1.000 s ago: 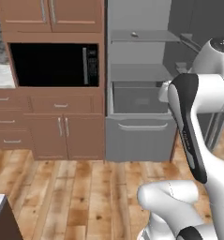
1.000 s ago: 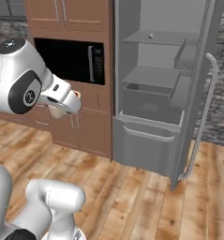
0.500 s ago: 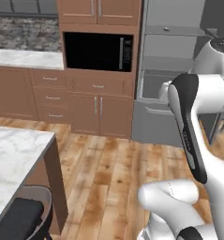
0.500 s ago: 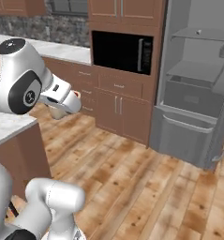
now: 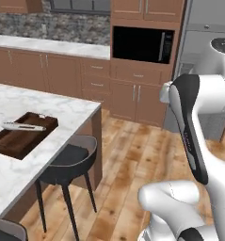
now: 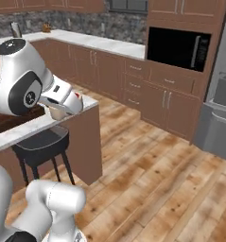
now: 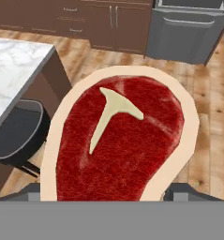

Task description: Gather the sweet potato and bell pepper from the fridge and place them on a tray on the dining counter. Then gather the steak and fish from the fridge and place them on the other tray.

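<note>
Arm folded high over base, elbow bent, forearm angled down. Gripper (image 7: 118, 197) w/ jaws spread wide, clamped on steak (image 7: 123, 140) across its width; dark fingertips (image 7: 186, 192) peeking out either side of the meat at bottom of hand view.

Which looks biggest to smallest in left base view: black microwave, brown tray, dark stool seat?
1. Black built-in microwave.
2. Brown wooden tray and dark round stool seat: alike in apparent size, not ranked.
The tray and stool sit nearer the camera, so true sizes stay unsure.
</note>
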Controlling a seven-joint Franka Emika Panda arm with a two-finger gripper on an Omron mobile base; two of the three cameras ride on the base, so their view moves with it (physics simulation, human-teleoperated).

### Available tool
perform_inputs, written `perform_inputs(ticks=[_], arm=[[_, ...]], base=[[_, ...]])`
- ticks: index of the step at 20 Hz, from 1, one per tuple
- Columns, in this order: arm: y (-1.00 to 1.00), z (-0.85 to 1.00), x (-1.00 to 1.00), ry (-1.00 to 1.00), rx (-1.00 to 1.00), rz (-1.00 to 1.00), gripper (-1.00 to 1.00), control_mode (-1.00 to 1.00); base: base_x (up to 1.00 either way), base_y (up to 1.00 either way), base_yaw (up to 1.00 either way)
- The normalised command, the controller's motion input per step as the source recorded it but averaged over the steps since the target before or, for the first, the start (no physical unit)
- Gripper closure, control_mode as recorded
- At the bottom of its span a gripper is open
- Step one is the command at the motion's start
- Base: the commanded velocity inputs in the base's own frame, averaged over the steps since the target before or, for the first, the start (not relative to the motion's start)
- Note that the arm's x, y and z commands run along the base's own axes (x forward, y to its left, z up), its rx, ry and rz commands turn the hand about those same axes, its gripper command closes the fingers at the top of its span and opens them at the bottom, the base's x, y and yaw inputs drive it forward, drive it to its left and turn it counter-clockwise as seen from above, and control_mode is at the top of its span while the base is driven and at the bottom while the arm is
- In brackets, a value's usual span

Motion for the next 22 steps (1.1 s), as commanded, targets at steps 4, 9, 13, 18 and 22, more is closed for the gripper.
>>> perform_inputs(ticks=[4,9,13,18,22], arm=[[0.0,0.0,0.0,0.0,0.0,0.0,1.0,1.0],[0.0,0.0,0.0,0.0,0.0,0.0,1.0,1.0],[0.0,0.0,0.0,0.0,0.0,0.0,1.0,1.0],[0.0,0.0,0.0,0.0,0.0,0.0,1.0,1.0],[0.0,0.0,0.0,0.0,0.0,0.0,1.0,1.0]], base=[[-0.74,0.59,0.38],[-0.68,0.62,0.39],[-0.2,0.42,0.39],[0.39,0.03,0.39],[0.33,0.02,0.43]])
